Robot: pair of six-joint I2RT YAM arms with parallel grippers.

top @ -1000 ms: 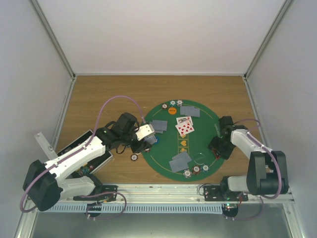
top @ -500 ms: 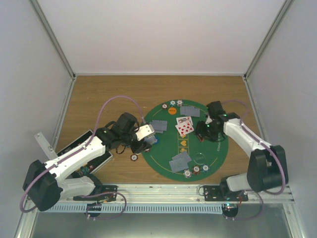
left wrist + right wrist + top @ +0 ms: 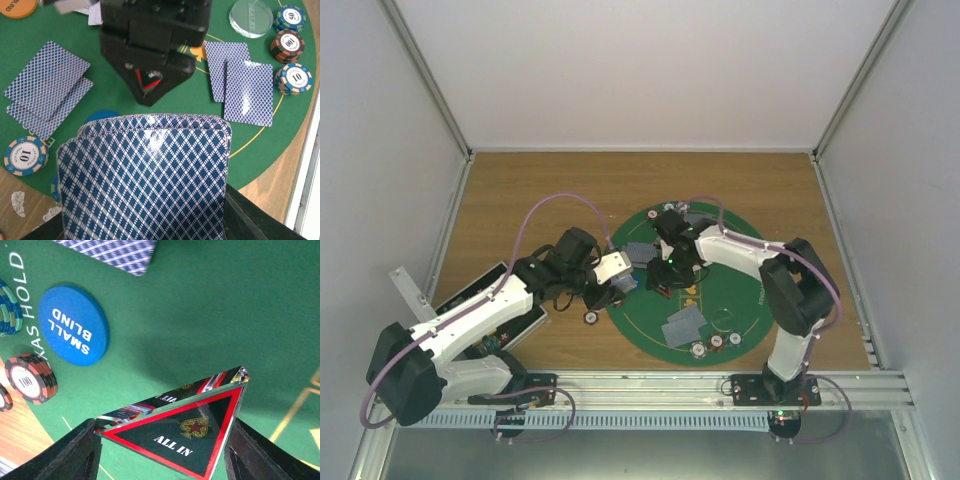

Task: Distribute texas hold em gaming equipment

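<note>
Left tool (image 3: 622, 277), clenched flat on a stack of thin blue-grey diamond-backed playing cards (image 3: 145, 180), hovers over the left rim of the round green felt mat (image 3: 745, 300). The cards look light, bendy and slippery, so they are best pinched by their opposite side edges. To its right, the right tool (image 3: 670, 272) grasps a glossy red-and-black triangular "ALL IN" marker (image 3: 190, 432) by 2 sloping edges, above the mat. A blue "SMALL BLIND" disc (image 3: 73, 332) lies on the mat near it. The marker seems stiff, light and slick.
</note>
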